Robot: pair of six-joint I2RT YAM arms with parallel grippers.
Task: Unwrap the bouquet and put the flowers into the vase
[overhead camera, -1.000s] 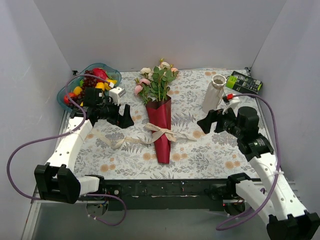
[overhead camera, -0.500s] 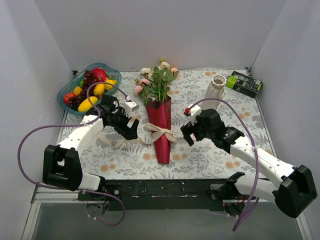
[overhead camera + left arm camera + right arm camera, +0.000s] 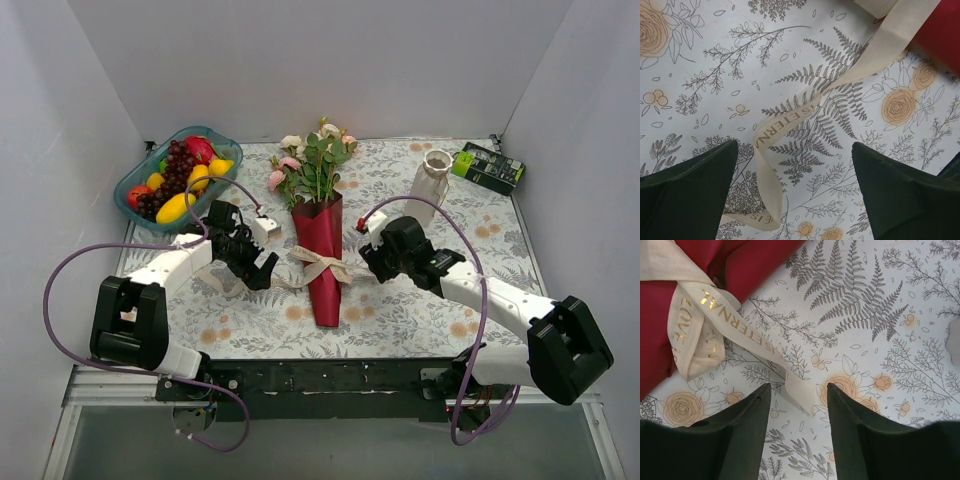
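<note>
- Top view: bouquet [image 3: 320, 250] lies flat mid-desk [image 3: 420, 310], flowers [image 3: 318, 155] toward 12 o'clock, paper tip toward 6. Ribbon [image 3: 322, 263] tied round its middle. Vase [image 3: 430, 185] upright at 2 o'clock of the bouquet, apart from it.
- Same view: left hand [image 3: 262, 272] at 9 o'clock of the knot, right hand [image 3: 372, 262] at 3 o'clock, both low over the ribbon tails.
- Left wrist: left hand [image 3: 794, 145] spread wide. A ribbon [image 3: 805, 112] tail lies between the fingers, clear of both.
- Right wrist: right hand [image 3: 799, 386] partly spread, ribbon [image 3: 740, 325] end in the gap, not pinched. Bow at 10 o'clock.
</note>
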